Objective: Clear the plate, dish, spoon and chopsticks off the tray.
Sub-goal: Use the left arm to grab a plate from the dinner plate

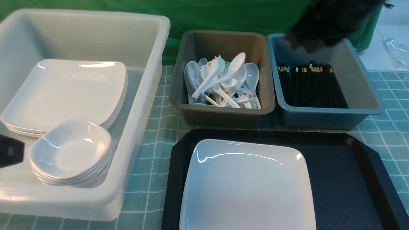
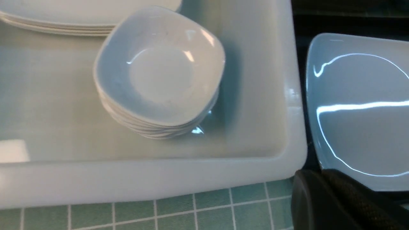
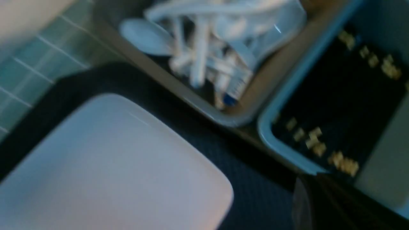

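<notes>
My left gripper (image 1: 12, 152), pinched shut like my right gripper (image 1: 319, 28), is the nearer: the plate (image 1: 246, 185) lies at its three o'clock, on the nine-o'clock half of the tray (image 1: 351, 172), square, no long axis.

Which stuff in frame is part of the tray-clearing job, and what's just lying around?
Job: plate, on the tray; white tub holding stacked plates and bowls; grey tub of spoons; blue tub of chopsticks (likely drop-off bins).
Lying about: checked tablecloth; crumpled clear plastic, far right.
</notes>
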`<act>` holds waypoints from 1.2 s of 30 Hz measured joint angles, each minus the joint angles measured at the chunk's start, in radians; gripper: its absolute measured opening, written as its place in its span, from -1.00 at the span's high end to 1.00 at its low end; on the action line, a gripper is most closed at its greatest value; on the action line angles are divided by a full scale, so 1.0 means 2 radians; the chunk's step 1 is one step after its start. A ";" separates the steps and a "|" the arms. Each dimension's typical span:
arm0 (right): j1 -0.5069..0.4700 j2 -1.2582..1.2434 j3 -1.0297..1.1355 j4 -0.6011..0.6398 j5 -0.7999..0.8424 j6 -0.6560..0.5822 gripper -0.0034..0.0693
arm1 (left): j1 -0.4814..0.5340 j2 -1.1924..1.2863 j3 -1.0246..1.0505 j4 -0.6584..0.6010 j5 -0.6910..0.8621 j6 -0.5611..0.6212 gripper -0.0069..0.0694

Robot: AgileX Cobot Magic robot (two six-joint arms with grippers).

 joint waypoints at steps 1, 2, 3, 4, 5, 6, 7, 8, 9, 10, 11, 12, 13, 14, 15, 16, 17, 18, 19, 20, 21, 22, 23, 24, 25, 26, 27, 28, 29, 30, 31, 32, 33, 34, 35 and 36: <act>-0.021 -0.009 0.031 0.008 -0.001 0.002 0.84 | 0.000 0.006 0.000 -0.008 -0.001 0.008 0.79; -0.055 -0.029 0.089 0.035 -0.003 0.002 0.83 | 0.000 0.015 0.000 -0.018 -0.001 0.020 0.79; -0.073 -0.040 0.123 0.059 -0.006 -0.001 0.82 | 0.000 0.020 0.000 -0.022 -0.001 0.029 0.79; -0.098 -0.049 0.177 0.088 -0.016 -0.012 0.78 | 0.000 0.026 0.000 -0.028 -0.001 0.037 0.79; -0.105 -0.053 0.195 0.106 -0.021 -0.016 0.77 | 0.000 0.028 0.000 -0.029 -0.001 0.041 0.79; -0.124 -0.059 0.256 0.145 -0.038 -0.033 0.69 | 0.000 0.035 0.000 -0.039 -0.001 0.053 0.79; -0.135 -0.060 0.289 0.171 -0.054 -0.044 0.60 | 0.000 0.042 0.000 -0.048 -0.001 0.066 0.79; -0.143 -0.061 0.343 0.211 -0.080 -0.064 0.45 | 0.000 0.049 0.000 -0.060 -0.003 0.076 0.79; -0.144 -0.061 0.385 0.240 -0.107 -0.080 0.32 | 0.000 0.056 0.000 -0.072 -0.004 0.085 0.79; -0.141 -0.061 0.417 0.265 -0.129 -0.093 0.16 | 0.000 0.065 0.000 -0.085 -0.006 0.096 0.79; -0.135 -0.062 0.456 0.285 -0.160 -0.107 -0.01 | 0.000 0.074 0.000 -0.096 -0.006 0.103 0.79; -0.129 -0.062 0.483 0.296 -0.182 -0.116 -0.11 | 0.000 0.082 0.000 -0.103 -0.006 0.110 0.79; -0.123 -0.063 0.498 0.300 -0.204 -0.118 -0.19 | 0.000 0.090 0.000 -0.108 -0.006 0.114 0.79; -0.118 -0.063 0.510 0.305 -0.221 -0.118 -0.24 | 0.000 0.095 0.000 -0.110 -0.007 0.117 0.79; -0.113 -0.064 0.521 0.307 -0.237 -0.118 -0.28 | 0.000 0.102 0.000 -0.112 -0.007 0.121 0.79; -0.108 -0.064 0.532 0.308 -0.255 -0.116 -0.31 | 0.000 0.105 0.000 -0.115 -0.007 0.123 0.79; -0.103 -0.064 0.540 0.310 -0.270 -0.114 -0.32 | 0.000 0.111 0.000 -0.117 -0.007 0.127 0.79; -0.099 -0.064 0.545 0.310 -0.282 -0.111 -0.33 | 0.000 0.116 0.000 -0.119 -0.007 0.130 0.79; -0.094 -0.064 0.549 0.310 -0.291 -0.105 -0.33 | 0.000 0.119 0.000 -0.121 -0.008 0.132 0.79; -0.090 -0.064 0.549 0.311 -0.297 -0.102 -0.33 | 0.000 0.121 0.000 -0.122 -0.008 0.133 0.79; -0.085 -0.064 0.549 0.311 -0.303 -0.101 -0.33 | 0.000 0.122 0.000 -0.123 -0.008 0.133 0.79; -0.076 -0.064 0.549 0.312 -0.312 -0.100 -0.33 | 0.000 0.124 0.000 -0.125 -0.008 0.133 0.79; -0.070 -0.064 0.549 0.313 -0.319 -0.099 -0.33 | 0.000 0.124 0.000 -0.125 -0.008 0.133 0.79; -0.062 -0.063 0.549 0.313 -0.323 -0.099 -0.33 | 0.000 0.124 0.000 -0.126 -0.008 0.133 0.79; -0.056 -0.059 0.549 0.313 -0.327 -0.099 -0.33 | 0.000 0.124 0.000 -0.127 -0.008 0.133 0.79; -0.053 -0.054 0.549 0.314 -0.329 -0.098 -0.33 | 0.000 0.124 0.000 -0.130 -0.008 0.133 0.79; -0.051 -0.049 0.549 0.315 -0.330 -0.095 -0.33 | 0.000 0.124 0.000 -0.132 -0.008 0.133 0.79; -0.049 -0.039 0.549 0.315 -0.331 -0.091 -0.33 | 0.000 0.124 0.000 -0.139 -0.008 0.133 0.79; -0.048 -0.033 0.549 0.315 -0.332 -0.091 -0.30 | 0.000 0.124 0.000 -0.145 -0.008 0.134 0.79; -0.048 -0.029 0.549 0.314 -0.333 -0.091 -0.22 | 0.000 0.124 0.000 -0.156 -0.008 0.137 0.79; -0.048 -0.029 0.549 0.315 -0.336 -0.092 -0.09 | 0.000 0.124 0.000 -0.165 -0.008 0.141 0.79; -0.048 -0.027 0.549 0.318 -0.336 -0.090 0.09 | 0.000 0.124 0.000 -0.178 -0.008 0.149 0.79; -0.049 -0.027 0.549 0.325 -0.336 -0.087 0.22 | 0.000 0.124 0.000 -0.192 -0.008 0.156 0.79; -0.051 -0.027 0.548 0.328 -0.339 -0.087 0.31 | 0.000 0.124 0.000 -0.205 -0.008 0.163 0.79; -0.052 -0.027 0.548 0.329 -0.340 -0.087 0.36 | 0.000 0.124 0.000 -0.212 -0.008 0.167 0.79; -0.054 -0.027 0.547 0.329 -0.340 -0.087 0.42 | 0.000 0.124 0.000 -0.220 -0.008 0.170 0.79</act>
